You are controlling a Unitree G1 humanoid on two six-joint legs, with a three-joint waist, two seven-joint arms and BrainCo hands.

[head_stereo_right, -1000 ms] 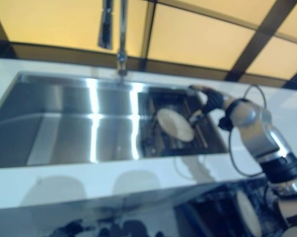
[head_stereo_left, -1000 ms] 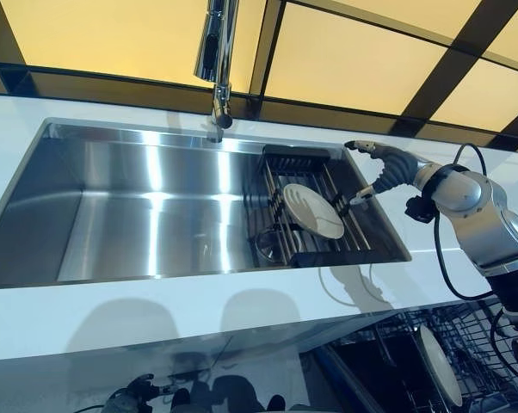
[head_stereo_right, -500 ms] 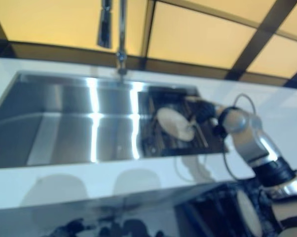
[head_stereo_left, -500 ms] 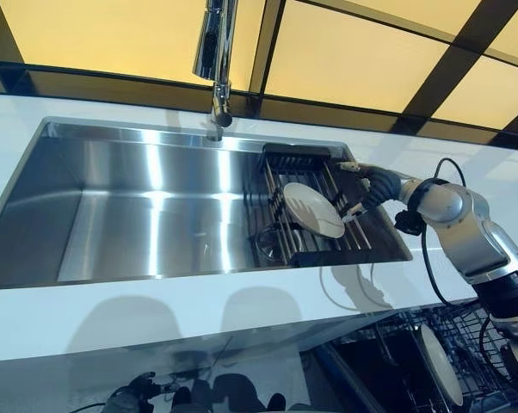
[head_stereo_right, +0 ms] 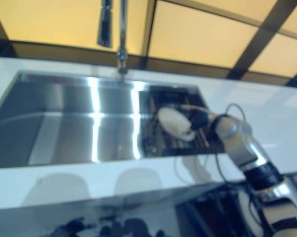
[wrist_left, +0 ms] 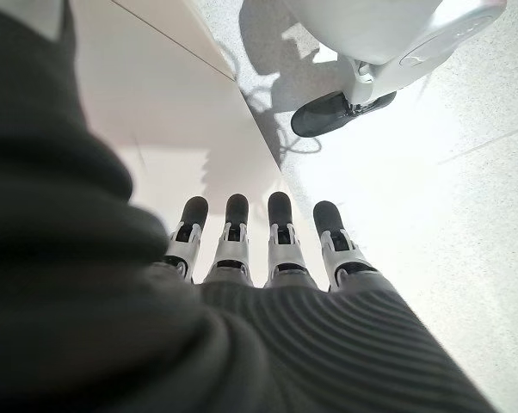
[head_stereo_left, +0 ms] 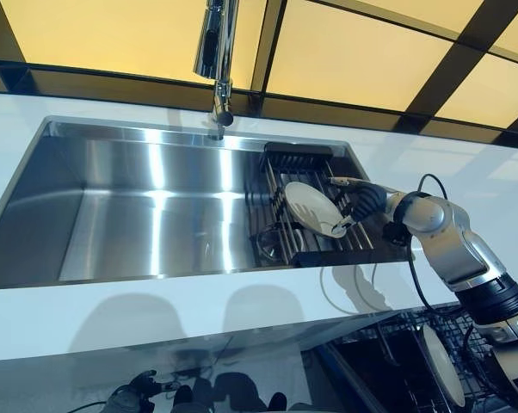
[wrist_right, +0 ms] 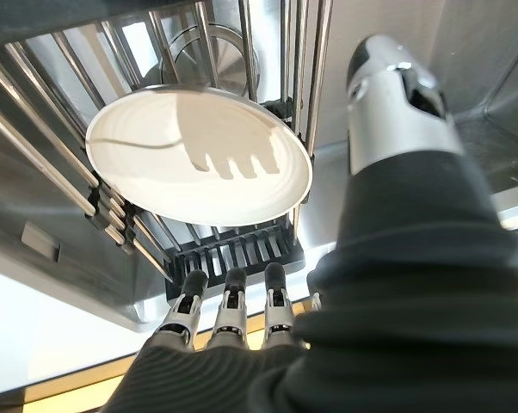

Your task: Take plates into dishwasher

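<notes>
Open right robot hand (head_stereo_left: 360, 201) nears round white plate (head_stereo_left: 313, 209) in wire rack (head_stereo_left: 280, 232).

white plate (wrist_right: 199, 155), silver sink (head_stereo_left: 138, 206), black rack (head_stereo_left: 298, 155)

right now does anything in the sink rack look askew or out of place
Only mildly: the white plate leans tilted across the rack bars in the sink rather than upright in a slot. The right hand, open, is beside its edge. No spill or damage shows.
</notes>
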